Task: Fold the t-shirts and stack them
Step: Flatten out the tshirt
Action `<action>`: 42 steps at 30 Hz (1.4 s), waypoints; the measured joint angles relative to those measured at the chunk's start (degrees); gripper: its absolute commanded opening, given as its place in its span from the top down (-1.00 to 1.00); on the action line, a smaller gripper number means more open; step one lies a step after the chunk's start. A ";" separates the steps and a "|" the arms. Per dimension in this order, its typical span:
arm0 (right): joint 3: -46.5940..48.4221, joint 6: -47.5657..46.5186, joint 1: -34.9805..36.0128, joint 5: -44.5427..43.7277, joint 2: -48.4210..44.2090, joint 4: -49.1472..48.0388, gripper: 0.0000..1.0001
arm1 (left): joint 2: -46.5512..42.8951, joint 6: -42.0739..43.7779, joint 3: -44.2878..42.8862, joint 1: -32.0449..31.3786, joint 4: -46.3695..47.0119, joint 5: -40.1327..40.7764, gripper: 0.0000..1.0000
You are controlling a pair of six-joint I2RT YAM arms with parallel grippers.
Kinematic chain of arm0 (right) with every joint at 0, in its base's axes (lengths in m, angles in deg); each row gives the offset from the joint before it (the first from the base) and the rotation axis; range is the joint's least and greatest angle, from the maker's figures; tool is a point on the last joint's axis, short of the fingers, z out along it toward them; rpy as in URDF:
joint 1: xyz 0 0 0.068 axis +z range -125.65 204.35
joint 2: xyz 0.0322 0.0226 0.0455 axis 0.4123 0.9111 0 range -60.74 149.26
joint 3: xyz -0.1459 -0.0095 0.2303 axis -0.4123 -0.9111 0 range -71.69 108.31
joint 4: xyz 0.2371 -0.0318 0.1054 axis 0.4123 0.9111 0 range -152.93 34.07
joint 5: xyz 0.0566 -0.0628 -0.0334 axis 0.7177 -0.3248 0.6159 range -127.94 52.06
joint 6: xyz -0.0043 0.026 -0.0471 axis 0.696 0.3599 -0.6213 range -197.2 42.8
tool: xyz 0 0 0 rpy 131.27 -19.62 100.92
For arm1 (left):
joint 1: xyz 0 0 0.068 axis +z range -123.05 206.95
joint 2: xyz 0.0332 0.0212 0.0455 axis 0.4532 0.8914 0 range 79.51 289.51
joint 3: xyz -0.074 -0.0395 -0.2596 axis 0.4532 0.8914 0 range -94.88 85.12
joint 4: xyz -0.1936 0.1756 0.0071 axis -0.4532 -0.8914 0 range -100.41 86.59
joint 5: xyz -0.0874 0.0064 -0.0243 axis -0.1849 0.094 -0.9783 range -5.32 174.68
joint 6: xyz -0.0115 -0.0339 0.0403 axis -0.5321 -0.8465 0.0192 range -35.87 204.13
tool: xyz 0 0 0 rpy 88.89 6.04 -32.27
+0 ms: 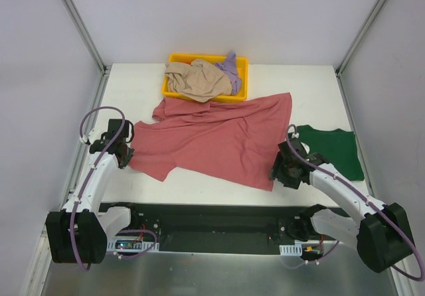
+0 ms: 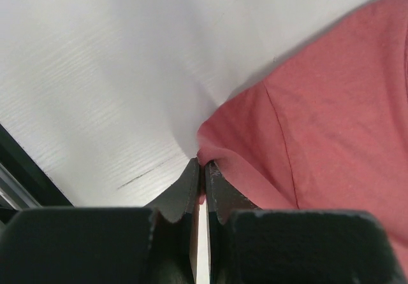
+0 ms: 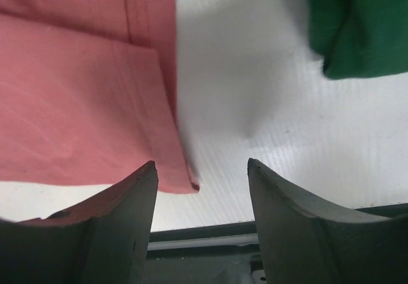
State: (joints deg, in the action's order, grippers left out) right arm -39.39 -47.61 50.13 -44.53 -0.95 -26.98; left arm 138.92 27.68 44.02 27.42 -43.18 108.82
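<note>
The rose-red t-shirt [image 1: 216,137] lies spread across the middle of the white table. My left gripper [image 1: 126,148] is shut on its left edge; the wrist view shows the cloth [image 2: 319,118] pinched at the fingertips. My right gripper [image 1: 277,171] is open at the shirt's near right corner [image 3: 185,181], not holding it. The dark green t-shirt [image 1: 332,151] lies folded at the right, also in the right wrist view [image 3: 357,23]. The beige t-shirt [image 1: 196,80] and lavender t-shirt [image 1: 231,69] are heaped in the yellow tray [image 1: 240,91].
The yellow tray stands at the back centre of the table. The black front rail [image 1: 212,216] runs along the near edge between the arm bases. Grey walls and metal posts [image 1: 80,24] close in the sides.
</note>
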 measured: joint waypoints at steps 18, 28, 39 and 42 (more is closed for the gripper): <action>1.01 11.98 15.19 -4.46 9.11 0.04 0.11 | 0.11 0.94 2.56 0.00 1.70 -2.84 1.00; 1.84 14.43 16.70 -8.50 10.54 2.47 0.99 | -1.07 1.68 3.34 0.00 2.25 -3.30 1.00; 20.76 -4.07 8.50 -15.47 -1.18 1.46 0.99 | -11.06 3.04 -5.60 0.00 4.22 -8.59 1.00; 28.46 -10.10 5.05 -16.72 -2.51 0.98 0.99 | -11.67 4.13 -12.76 0.00 5.51 -9.92 1.00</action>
State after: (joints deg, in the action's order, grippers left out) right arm -10.93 -57.71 55.18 -61.25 -3.46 -26.00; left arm 127.25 31.81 31.25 27.42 -37.67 98.90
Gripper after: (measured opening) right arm 0.014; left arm 0.010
